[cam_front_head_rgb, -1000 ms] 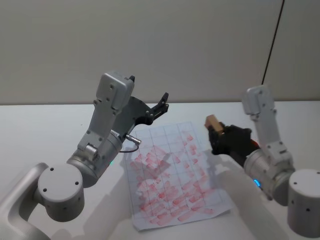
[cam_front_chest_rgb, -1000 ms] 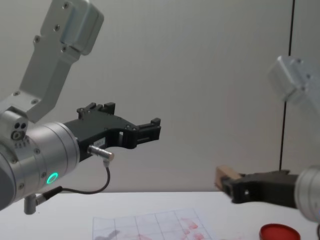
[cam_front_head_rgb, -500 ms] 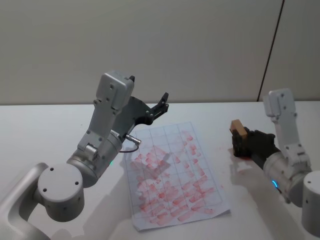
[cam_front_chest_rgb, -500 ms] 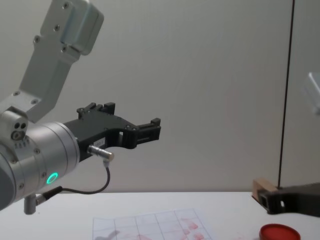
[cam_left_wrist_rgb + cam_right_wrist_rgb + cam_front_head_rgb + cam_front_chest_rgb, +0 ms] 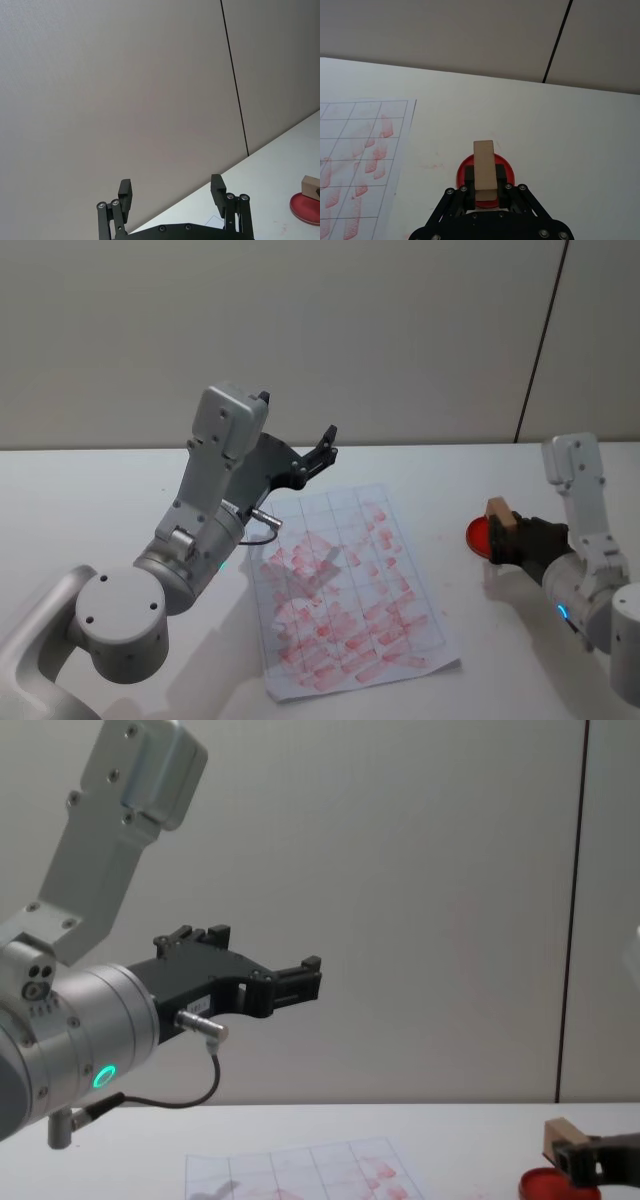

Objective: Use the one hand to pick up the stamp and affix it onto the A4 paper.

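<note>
- The stamp (image 5: 484, 169) is a plain, light-tan wooden block with flat rectangular faces, pinched between the black fingers of the right gripper (image 5: 485, 186), which is clenched on its sides
- In the right wrist view the block sits directly over the ink pad (image 5: 463, 172), a flat round red disc; whether its lower face touches the pad cannot be told
- In the head view the stamp (image 5: 499, 517) and pad (image 5: 477, 535) lie at the right of the table, well apart from the A4 paper (image 5: 345, 590)
- The paper is a thin white sheet lying flat, printed with a faint grey grid, most squares blotched with reddish-pink ink smudges
- The left gripper (image 5: 322, 447) hangs raised above the paper's far edge, its black angular fingers spread apart and holding nothing
- The table (image 5: 80, 500) is smooth, matt white; behind it stands a plain beige wall (image 5: 380, 330) with one dark vertical seam
</note>
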You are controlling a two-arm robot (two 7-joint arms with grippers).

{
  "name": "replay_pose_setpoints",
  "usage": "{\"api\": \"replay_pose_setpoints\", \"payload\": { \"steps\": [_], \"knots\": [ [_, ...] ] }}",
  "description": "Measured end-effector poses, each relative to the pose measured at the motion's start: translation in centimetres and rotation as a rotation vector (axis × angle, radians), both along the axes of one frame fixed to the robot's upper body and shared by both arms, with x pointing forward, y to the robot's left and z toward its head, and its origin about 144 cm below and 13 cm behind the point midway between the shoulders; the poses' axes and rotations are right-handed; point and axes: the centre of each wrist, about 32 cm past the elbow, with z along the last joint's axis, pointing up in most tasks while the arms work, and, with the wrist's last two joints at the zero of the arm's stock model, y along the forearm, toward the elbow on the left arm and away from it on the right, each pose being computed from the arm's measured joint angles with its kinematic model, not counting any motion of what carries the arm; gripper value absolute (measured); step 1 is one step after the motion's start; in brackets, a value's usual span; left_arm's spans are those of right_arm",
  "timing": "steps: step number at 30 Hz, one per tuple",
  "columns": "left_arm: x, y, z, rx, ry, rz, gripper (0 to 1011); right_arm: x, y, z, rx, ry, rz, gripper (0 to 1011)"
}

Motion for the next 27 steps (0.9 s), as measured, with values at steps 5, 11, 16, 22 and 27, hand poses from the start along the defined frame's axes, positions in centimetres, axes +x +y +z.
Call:
{"api": "replay_pose_setpoints", "payload": {
  "steps": [5, 11, 16, 22, 27],
  "knots": [
    [0.0, 0.0, 0.0, 0.0, 0.0, 0.0, 1002, 0.7, -0.3, -0.6, -0.001, 0.011, -0.013, 219],
    [0.0, 0.0, 0.0, 0.0, 0.0, 0.0, 1001, 1.5, -0.4, -1.2, -0.002, 0.018, -0.02, 220],
    [0.0, 0.0, 0.0, 0.0, 0.0, 0.0, 1001, 2.0, -0.5, -1.6, 0.0, 0.022, -0.015, 348],
    [0.0, 0.0, 0.0, 0.0, 0.0, 0.0, 1001, 2.3, -0.5, -1.8, 0.005, 0.014, -0.007, 510],
    [0.0, 0.0, 0.0, 0.0, 0.0, 0.0, 1001, 2.3, -0.5, -1.6, 0.014, -0.014, 0.0, 675]
  ]
}}
